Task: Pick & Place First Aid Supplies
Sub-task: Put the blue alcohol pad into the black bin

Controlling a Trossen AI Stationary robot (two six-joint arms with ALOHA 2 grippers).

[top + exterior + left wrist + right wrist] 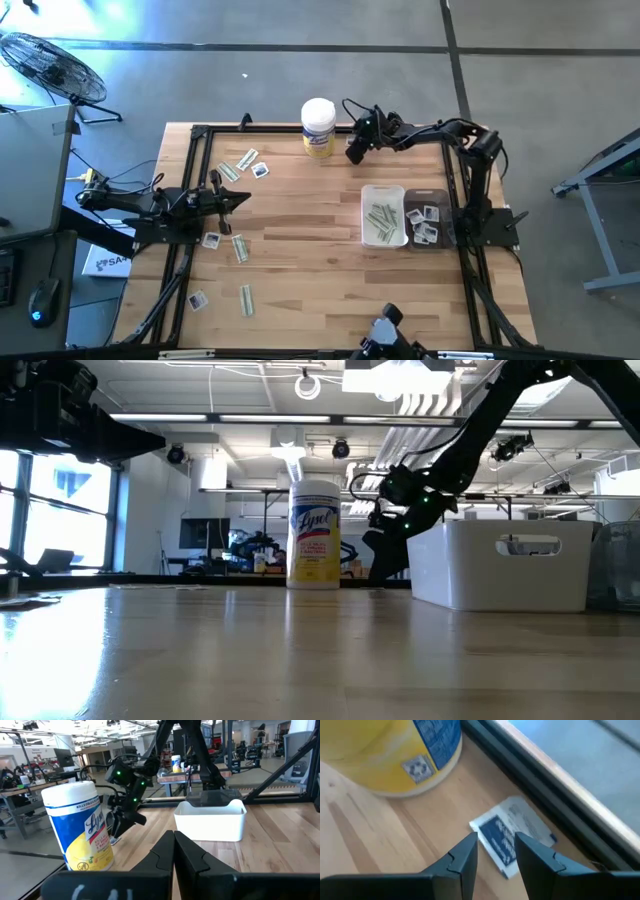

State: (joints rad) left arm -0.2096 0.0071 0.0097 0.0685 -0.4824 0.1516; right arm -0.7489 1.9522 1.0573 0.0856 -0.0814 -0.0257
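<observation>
Parted right gripper (495, 852) fingers over packet (512, 832) beside table-edge rail (540, 785)

The table (310, 250) is pale wooden planking, smooth with a soft sheen. At the upper middle of the frame the canister (318, 127) looks like glossy plastic with a shiny printed label. The white bin (383, 190) at right is matt plastic. The packet (512, 832) by the canister seems to be slick paper or foil. The dark fingers (465, 857) look matt plastic.
</observation>
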